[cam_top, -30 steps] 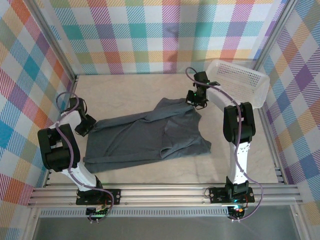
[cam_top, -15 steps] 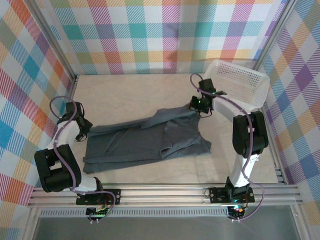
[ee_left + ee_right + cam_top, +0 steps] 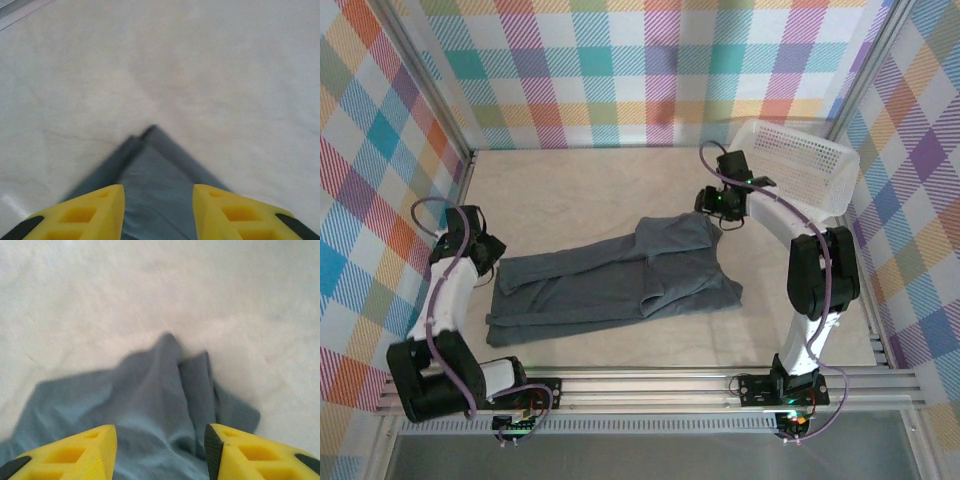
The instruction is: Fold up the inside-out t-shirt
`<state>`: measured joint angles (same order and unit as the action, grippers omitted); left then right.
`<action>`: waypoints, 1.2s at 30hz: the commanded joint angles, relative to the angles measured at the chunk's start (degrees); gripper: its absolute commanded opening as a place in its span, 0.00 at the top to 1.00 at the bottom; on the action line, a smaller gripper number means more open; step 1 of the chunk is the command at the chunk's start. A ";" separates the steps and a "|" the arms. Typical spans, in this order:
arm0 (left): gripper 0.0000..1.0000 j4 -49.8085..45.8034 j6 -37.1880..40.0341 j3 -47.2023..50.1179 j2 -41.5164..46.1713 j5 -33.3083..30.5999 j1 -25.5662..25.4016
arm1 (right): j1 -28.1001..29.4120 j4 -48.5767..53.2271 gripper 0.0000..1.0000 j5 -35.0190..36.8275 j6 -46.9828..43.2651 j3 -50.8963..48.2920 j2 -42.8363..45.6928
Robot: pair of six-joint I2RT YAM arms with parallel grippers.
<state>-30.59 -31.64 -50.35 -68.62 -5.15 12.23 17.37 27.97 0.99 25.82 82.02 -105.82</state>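
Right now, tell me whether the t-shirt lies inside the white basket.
No, the t-shirt lies on the table, apart from the basket.

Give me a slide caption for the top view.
Left gripper and right gripper at opposite ends of the t-shirt.

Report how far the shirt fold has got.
Done: the shirt lies stretched out flat, with one layer lapped over near its middle. In hand: the left gripper and right gripper sit at its opposite ends, open over the cloth. Left: it is a long strip, so crosswise folds remain.
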 commanded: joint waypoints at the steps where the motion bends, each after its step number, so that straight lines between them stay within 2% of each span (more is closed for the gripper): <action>1: 0.58 -3.69 -0.30 -3.25 3.23 2.30 -5.99 | 0.83 1.74 0.46 5.03 -1.14 3.80 -5.60; 3: 0.57 -5.74 0.24 -4.60 3.67 1.28 -8.89 | 0.83 2.32 0.46 4.10 -1.52 6.31 -8.26; 8: 0.57 -5.83 -0.59 -3.93 3.14 0.60 -11.86 | 0.91 3.92 0.61 -1.42 -0.95 11.32 -12.95; 14: 0.57 -4.77 -0.79 -3.14 1.49 0.66 -12.23 | 0.98 7.21 0.60 -1.13 -1.62 13.34 -15.43; 15: 0.57 -4.66 -0.74 -3.10 1.45 0.60 -12.23 | 1.07 7.41 0.66 -1.62 -1.74 13.19 -15.44; 18: 0.57 -4.47 -0.66 -2.85 1.33 0.31 -12.28 | 1.03 7.17 0.96 -2.31 -1.44 12.10 -13.87; 19: 0.57 -4.64 -0.46 -2.94 1.32 0.30 -12.29 | 1.17 6.84 1.00 -2.31 -1.31 11.39 -12.53; 25: 0.57 -5.72 0.21 -1.81 3.66 0.99 -12.38 | 1.62 4.91 1.00 -5.41 -1.61 3.24 -0.44; 28: 0.57 -7.72 1.20 -0.71 5.86 0.77 -12.34 | 3.37 -0.73 1.00 -6.03 1.72 -11.25 11.24; 32: 0.57 -9.14 1.84 1.64 9.01 0.88 -12.39 | 7.78 -11.21 0.99 -5.02 11.30 -37.11 26.17; 33: 0.57 -9.05 1.96 2.21 9.66 1.14 -12.33 | 8.12 -13.11 0.91 -5.79 12.87 -42.00 28.88; 35: 0.57 -8.80 1.97 2.91 10.47 1.49 -12.35 | 8.12 -12.00 0.65 -5.97 13.28 -45.87 32.34; 36: 0.57 -8.42 2.02 3.04 10.74 2.26 -12.32 | 8.12 -10.14 0.59 -5.64 12.33 -45.26 33.25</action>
<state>-37.87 -30.63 -48.45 -59.18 -3.88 0.40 25.91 19.64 -4.58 34.63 38.81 -73.95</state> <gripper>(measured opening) 0.428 0.363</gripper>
